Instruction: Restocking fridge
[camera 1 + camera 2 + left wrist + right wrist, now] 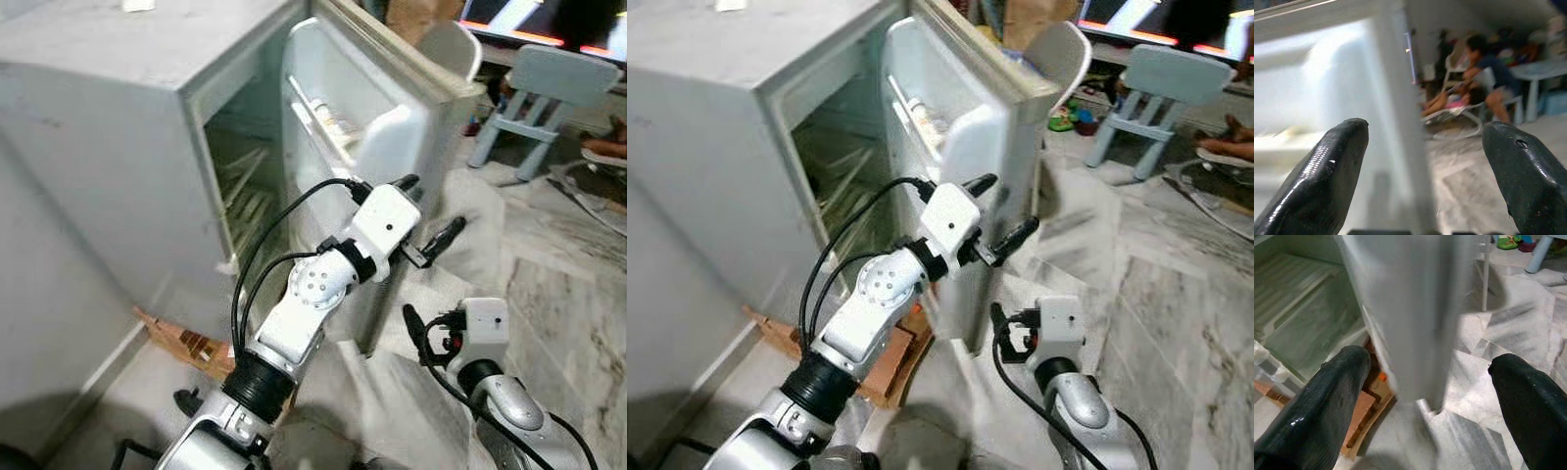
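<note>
My left end effector (428,212) is up at the free edge of the open fridge door (392,127), fingers spread, pinching nothing. My right end effector (1420,396) is lower, spread too, facing that door edge. The fridge (118,127) stands open just ahead on the marble floor (558,264).

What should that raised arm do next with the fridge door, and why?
Probably keep the fridge door open. The left gripper is open, its fingers either side of the door's edge, and the door stands wide open, leaving a broad gap to the shelves. The right gripper hangs low, also open and holding nothing.
</note>
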{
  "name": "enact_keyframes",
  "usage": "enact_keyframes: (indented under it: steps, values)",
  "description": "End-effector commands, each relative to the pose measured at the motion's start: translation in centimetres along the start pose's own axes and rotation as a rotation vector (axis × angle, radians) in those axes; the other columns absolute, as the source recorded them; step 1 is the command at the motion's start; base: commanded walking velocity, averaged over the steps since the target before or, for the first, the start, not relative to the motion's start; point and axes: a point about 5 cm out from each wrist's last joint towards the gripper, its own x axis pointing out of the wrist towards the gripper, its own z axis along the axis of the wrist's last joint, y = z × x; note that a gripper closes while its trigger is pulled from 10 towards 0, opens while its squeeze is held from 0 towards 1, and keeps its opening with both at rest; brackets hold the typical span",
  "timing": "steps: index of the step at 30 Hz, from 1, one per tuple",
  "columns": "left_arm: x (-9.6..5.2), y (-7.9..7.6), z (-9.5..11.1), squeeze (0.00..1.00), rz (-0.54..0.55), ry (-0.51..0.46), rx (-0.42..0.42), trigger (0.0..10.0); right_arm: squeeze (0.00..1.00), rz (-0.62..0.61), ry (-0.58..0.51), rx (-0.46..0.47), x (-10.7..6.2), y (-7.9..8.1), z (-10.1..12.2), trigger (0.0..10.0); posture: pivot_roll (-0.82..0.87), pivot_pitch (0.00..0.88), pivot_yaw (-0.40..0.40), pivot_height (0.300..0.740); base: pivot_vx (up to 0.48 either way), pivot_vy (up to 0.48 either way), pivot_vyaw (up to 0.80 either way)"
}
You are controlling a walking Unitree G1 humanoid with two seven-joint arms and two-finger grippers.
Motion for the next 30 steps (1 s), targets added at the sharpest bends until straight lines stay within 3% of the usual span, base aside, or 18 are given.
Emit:
enact_keyframes:
  steps: [1, 5, 10, 14, 15, 16, 19, 23, 30]
  values:
    - [-0.8, 1.0, -0.8, 0.0, 0.046, 0.038, 0.006, 10.0, 0.0, -0.016, -0.012, 0.004, -0.1, -0.1, 0.1, 10.0, 0.02, 0.013, -0.002, 0.74, 0.0, 0.0, 0.0]
    - [-2.7, 2.5, -1.8, 0.0, 0.098, 0.057, 0.015, 10.0, 0.0, -0.011, -0.035, 0.009, 0.1, 0.1, 0.4, 10.0, 0.02, 0.014, -0.006, 0.74, 0.066, -0.099, 0.0]
    - [-4.4, 3.2, -2.9, 0.0, 0.157, 0.097, 0.015, 10.0, 0.0, 0.012, -0.06, 0.001, 0.4, 0.4, 0.8, 10.0, 0.02, 0.012, -0.004, 0.74, 0.28, -0.386, 0.0]
    - [-7.6, 4.6, -4.2, 0.0, 0.29, 0.155, -0.002, 10.0, 0.0, -0.004, -0.096, 0.017, 0.9, 0.4, 1.3, 10.0, 0.01, 0.007, 0.002, 0.74, 0.297, -0.373, 0.0]
    - [-9.1, 5.2, -4.8, 0.0, 0.345, 0.184, -0.005, 10.0, 0.0, -0.01, -0.099, 0.019, 1.0, 0.3, 1.4, 10.0, 0.02, 0.007, 0.0, 0.74, 0.296, -0.375, 0.0]
    - [-9.1, 5.2, -4.8, 0.0, 0.345, 0.184, -0.005, 10.0, 0.0, -0.01, -0.099, 0.019, 1.0, 0.3, 1.4, 10.0, 0.02, 0.007, 0.0, 0.74, 0.296, -0.375, 0.0]
    - [-11.9, 6.2, -5.7, 0.0, 0.42, 0.245, 0.008, 10.0, 0.0, -0.002, -0.1, 0.021, 1.6, 0.5, 1.4, 10.0, 0.03, 0.011, -0.009, 0.74, 0.298, -0.371, -0.6]
    - [-12.9, 6.5, -5.8, 0.0, 0.439, 0.264, 0.024, 10.0, 0.0, 0.018, -0.111, 0.014, 2.1, 0.8, 1.7, 10.0, 0.04, 0.007, -0.014, 0.74, 0.306, -0.368, -0.8]
    - [-13.0, 6.1, -5.8, 0.0, 0.433, 0.267, 0.013, 10.0, 0.0, 0.023, -0.119, 0.046, 2.9, 0.8, 1.8, 10.0, 0.05, 0.0, -0.014, 0.74, 0.314, -0.358, -0.8]
